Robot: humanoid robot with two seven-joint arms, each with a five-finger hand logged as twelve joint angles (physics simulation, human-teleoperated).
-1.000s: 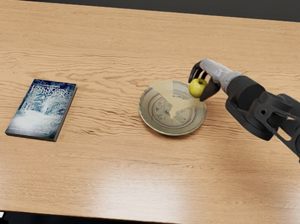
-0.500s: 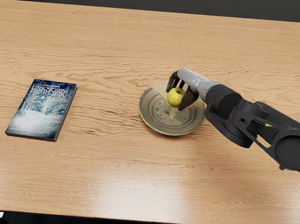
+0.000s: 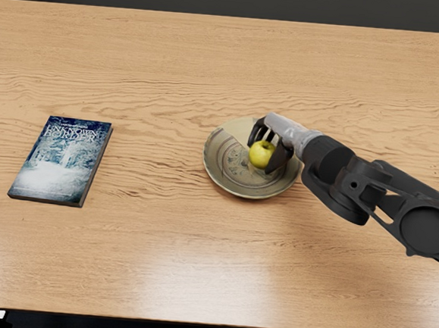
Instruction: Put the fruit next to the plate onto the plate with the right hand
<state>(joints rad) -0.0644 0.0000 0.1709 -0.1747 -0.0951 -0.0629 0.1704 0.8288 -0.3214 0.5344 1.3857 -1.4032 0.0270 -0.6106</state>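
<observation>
Fingers point(image 3: 259, 128) of right hand point(image 3: 276, 143) clamped around green fruit point(image 3: 262, 154) | fruit over right half of plate point(image 3: 221, 163), just right of frame centre | resting or hovering: cannot tell | likely left: release, withdraw

**Apple point(image 3: 262, 153) held over the plate point(image 3: 225, 164)**

We saw a small, round, yellow-green apple gripped in the curled fingers of the right robot hand point(image 3: 276, 140). It sat low over the right half of the plate, and we could not tell whether it touched the dish. The plate was round and shallow, beige-grey with darker rings, and lay flat on the wooden counter point(image 3: 197, 253).
</observation>
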